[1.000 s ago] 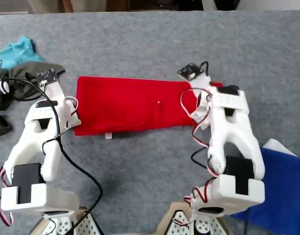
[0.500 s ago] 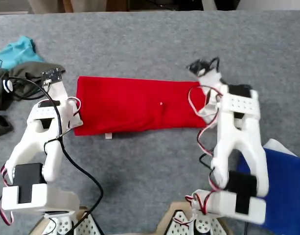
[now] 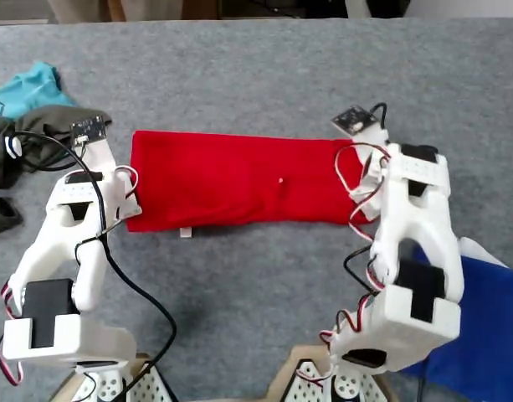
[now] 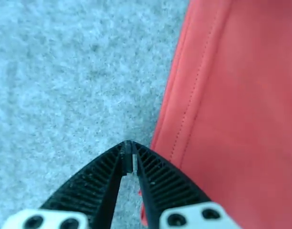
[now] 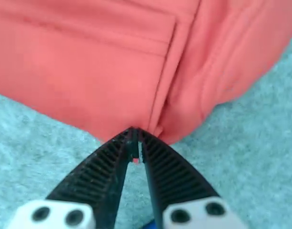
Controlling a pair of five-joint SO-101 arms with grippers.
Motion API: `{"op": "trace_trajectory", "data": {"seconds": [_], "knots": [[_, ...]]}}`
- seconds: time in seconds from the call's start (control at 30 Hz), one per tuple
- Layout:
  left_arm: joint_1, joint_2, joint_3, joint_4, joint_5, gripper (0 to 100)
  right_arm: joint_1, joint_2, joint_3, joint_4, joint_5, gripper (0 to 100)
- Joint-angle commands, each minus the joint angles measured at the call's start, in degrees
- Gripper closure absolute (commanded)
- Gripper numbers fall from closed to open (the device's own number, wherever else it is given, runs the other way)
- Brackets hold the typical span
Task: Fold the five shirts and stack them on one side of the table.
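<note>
Clothes (image 3: 34, 117) lie near red shirt (image 3: 231, 180); left tool (image 4: 128, 144) closed, right tool (image 5: 133, 131) pinching it.

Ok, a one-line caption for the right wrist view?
Right gripper, jaws shut on the edge of the red shirt, over the grey table.

High view looks down on the table (image 3: 239, 75); both wrist views closely face the red shirt (image 3: 231, 180).

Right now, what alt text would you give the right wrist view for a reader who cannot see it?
The right gripper, black ridged fingers shut, pinches the edge of a red shirt, a sliver of red between the tips. The shirt lies on the grey table.
</note>
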State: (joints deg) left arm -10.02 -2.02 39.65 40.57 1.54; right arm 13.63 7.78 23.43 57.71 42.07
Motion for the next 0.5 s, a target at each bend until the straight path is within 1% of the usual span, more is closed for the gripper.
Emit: {"op": "trace_trajectory", "data": {"seconds": [0.0, 0.13, 0.2, 0.3, 0.37, 0.47], "knots": [[0.5, -0.1, -2.7, 0.3, -0.4, 98, 1.9, 0.2, -2.7, -0.9, 0.9, 99.4], [0.5, -0.4, -2.9, 0.3, -0.4, 98, -0.1, -0.7, -4.9, 0.4, 1.1, 99.4], [0.3, -0.7, -4.8, 1.9, -0.4, 98, -1.2, -3.7, -8.1, 4.4, 0.4, 99.4], [0.5, -0.2, -13.2, 11.1, -0.2, 97, -2.5, -10.2, -13.8, 10.3, 0.3, 99.4], [0.9, 0.1, -18.9, 17.0, 0.2, 92, -3.6, -13.5, -18.6, 13.1, -1.8, 99.4], [2.0, 1.8, -24.5, 21.5, 2.2, 80, -4.4, -14.7, -25.4, 17.0, -4.2, 99.4]]}}
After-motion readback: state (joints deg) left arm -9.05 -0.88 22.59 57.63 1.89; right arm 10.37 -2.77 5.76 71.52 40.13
